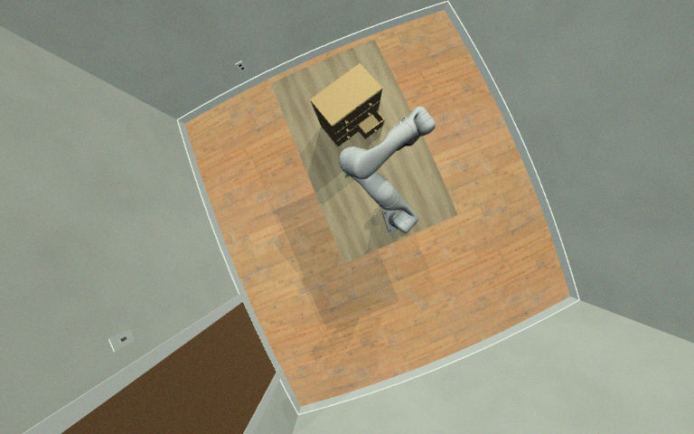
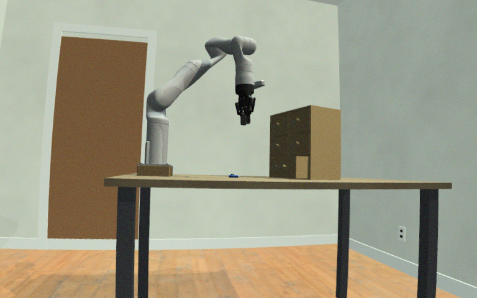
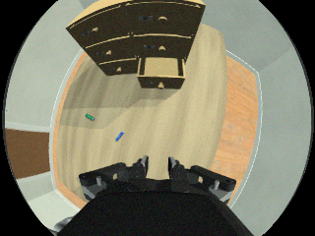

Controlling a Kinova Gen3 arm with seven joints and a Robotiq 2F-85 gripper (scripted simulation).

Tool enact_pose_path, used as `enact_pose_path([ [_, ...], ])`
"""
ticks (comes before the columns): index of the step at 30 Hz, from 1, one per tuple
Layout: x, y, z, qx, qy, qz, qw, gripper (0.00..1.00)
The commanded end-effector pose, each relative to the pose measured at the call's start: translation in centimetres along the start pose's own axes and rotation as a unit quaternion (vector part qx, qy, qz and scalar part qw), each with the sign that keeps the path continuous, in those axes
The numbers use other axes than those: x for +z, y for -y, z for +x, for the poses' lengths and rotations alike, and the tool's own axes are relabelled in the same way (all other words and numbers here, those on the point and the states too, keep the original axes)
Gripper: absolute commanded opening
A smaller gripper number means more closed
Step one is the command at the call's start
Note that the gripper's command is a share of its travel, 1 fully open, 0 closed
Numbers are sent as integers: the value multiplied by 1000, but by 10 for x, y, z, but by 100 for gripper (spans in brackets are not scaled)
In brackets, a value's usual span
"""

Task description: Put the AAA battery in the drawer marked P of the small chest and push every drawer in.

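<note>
The small chest (image 1: pixel 348 94) (image 2: pixel 325 144) (image 3: pixel 129 25) stands upright with six drawers. Its bottom right drawer (image 1: pixel 370 124) (image 2: pixel 301 167) (image 3: pixel 162 67) is pulled out and looks empty; the other drawers look shut. The drawer letters are too small to read. A blue slim object (image 3: pixel 119 136) (image 2: pixel 233 176) and a green cylinder (image 3: pixel 90 117) (image 1: pixel 347 174) lie on the table in front of the chest; I cannot tell which is the AAA battery. My gripper (image 3: pixel 157 162) (image 2: pixel 245 123) is partly open and empty, pointing down high above the table, in front of the chest.
The table (image 1: pixel 429 192) (image 2: pixel 387 184) (image 3: pixel 197 98) carries the chest at its far end and the arm's base (image 2: pixel 154 170) at the other. The arm's upper links (image 1: pixel 380 153) hide part of the table in the top view.
</note>
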State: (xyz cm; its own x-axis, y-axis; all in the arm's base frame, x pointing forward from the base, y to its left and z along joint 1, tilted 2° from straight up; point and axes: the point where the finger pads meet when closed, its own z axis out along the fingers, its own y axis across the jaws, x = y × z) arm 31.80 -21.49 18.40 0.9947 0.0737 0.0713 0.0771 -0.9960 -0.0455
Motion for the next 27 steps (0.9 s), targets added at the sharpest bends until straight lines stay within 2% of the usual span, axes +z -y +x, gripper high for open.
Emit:
enact_pose_path([
  [1, -1, -1, 2, -5, 11, -3, 1000, 33],
  [9, -4, -1, 0, -4, 27, -3, 1000, 33],
  [27, -5, -1, -1, -4, 28, -3, 1000, 33],
])
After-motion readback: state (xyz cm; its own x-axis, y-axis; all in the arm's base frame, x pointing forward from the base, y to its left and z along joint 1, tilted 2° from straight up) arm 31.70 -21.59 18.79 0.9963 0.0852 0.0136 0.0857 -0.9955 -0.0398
